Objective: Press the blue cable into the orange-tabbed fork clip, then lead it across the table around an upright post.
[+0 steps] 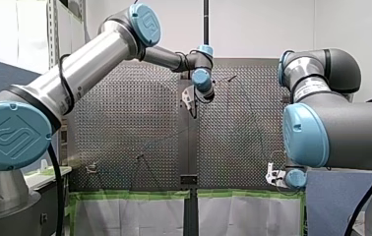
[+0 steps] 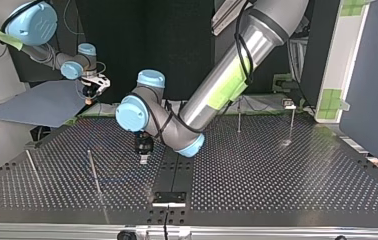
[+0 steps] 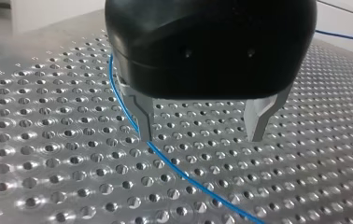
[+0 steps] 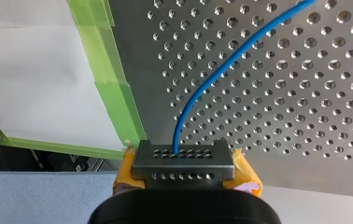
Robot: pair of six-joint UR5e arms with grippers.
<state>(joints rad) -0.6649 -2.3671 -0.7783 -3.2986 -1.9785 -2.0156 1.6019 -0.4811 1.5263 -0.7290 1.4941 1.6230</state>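
Your left hand (image 3: pixel 201 136) gapes wide with the blue cable (image 3: pixel 179 169) at its nine-o'clock finger, so closing could miss it if your right hand (image 4: pixel 183 161), clamped on it, tugs.

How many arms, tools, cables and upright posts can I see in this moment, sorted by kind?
Arms: 2, my left arm and my right arm
Tools: 2, left tool and right tool
Blue cable: 1
Upright posts: 4
Total: 9
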